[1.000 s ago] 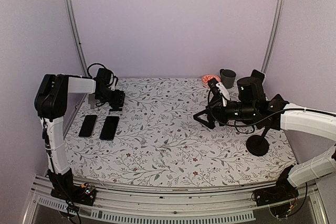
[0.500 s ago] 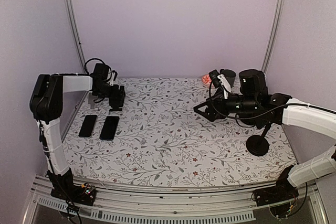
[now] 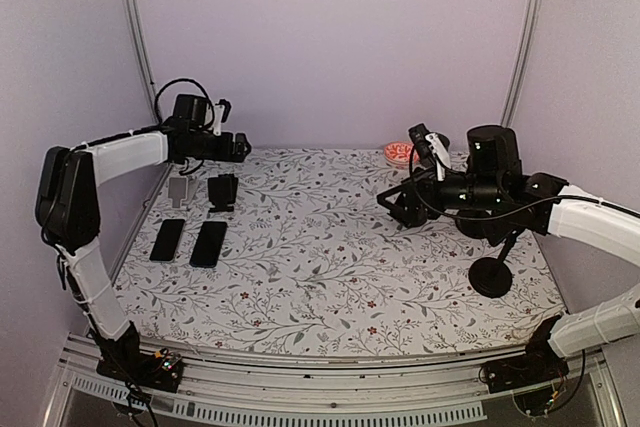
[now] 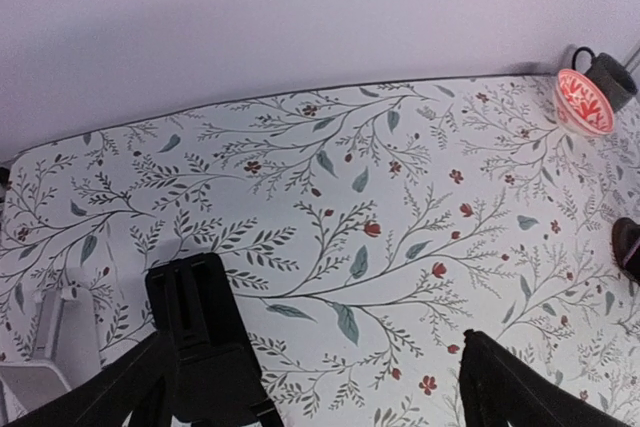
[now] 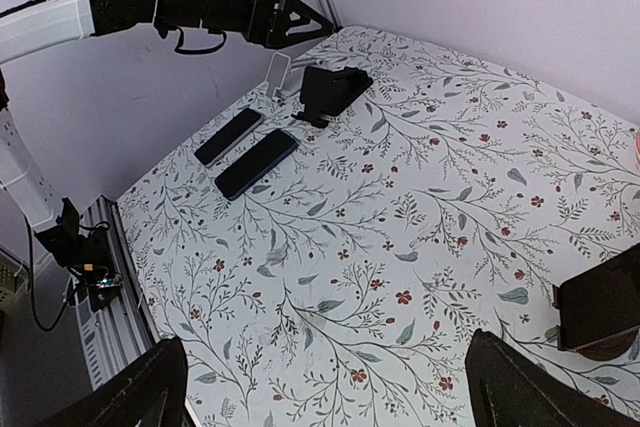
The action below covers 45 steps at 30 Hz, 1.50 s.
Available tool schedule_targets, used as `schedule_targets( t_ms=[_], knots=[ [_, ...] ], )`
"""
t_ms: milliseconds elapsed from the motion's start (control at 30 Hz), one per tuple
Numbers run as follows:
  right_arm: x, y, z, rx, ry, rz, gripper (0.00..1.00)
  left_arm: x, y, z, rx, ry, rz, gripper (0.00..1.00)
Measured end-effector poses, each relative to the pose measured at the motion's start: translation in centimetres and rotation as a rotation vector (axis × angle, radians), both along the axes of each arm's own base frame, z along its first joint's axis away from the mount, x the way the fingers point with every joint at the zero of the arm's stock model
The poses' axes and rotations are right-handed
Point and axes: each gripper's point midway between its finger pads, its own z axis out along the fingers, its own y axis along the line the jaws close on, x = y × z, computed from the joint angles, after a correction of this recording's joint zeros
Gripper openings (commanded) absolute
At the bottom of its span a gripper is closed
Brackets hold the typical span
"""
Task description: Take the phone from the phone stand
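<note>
Top external view: black phone stand (image 3: 222, 192) empty near the far-left corner, phone (image 3: 209, 244) flat just beside it, my left gripper (image 3: 242, 147) spread; removal judged complete.

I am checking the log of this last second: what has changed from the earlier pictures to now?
The left gripper rose from the black stand toward the back wall, open and empty. The right gripper shifted only slightly. The two phones, lying flat, and the white stand stayed put.

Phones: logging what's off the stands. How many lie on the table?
2, side by side near the left edge: the smaller phone outermost, the larger phone beside it. Others may be hidden.
</note>
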Motion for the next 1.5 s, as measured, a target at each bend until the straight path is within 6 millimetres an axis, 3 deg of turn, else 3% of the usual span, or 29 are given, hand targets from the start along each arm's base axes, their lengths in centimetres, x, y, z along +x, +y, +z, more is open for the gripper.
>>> schedule_targets(
  t_ms=[233, 367, 500, 667, 833, 1067, 1267, 1500],
  knots=[
    [0.5, -1.4, 1.3, 0.018, -0.024, -0.036, 0.99, -2.8, -9.4, 0.6, -0.022, -0.034, -0.188, 0.99],
    [0.8, -2.3, 2.0, 0.029, -0.038, -0.059, 0.99, -4.6, -15.5, -0.4, -0.032, -0.041, -0.304, 0.99],
    [0.9, -3.0, 2.8, 0.043, -0.055, -0.074, 0.99, -6.7, -21.4, -4.1, -0.034, 0.000, -0.415, 0.99],
    [0.9, -3.5, 3.4, 0.054, -0.067, -0.083, 0.99, -9.3, -27.3, -9.3, -0.022, 0.074, -0.530, 0.99],
    [0.9, -4.0, 3.4, 0.056, -0.068, -0.093, 0.99, -11.2, -31.9, -11.6, -0.031, 0.096, -0.608, 0.99],
    [0.9, -4.3, 2.7, 0.049, -0.054, -0.094, 0.99, -11.6, -35.1, -13.9, -0.044, 0.102, -0.650, 0.99],
    [0.8, -4.3, 2.2, 0.045, -0.042, -0.087, 0.99, -11.3, -36.2, -16.5, -0.042, 0.115, -0.660, 0.99],
    [0.9, -4.6, 1.5, 0.041, -0.029, -0.090, 0.99, -10.4, -37.7, -16.5, -0.068, 0.081, -0.663, 0.99]
  ],
)
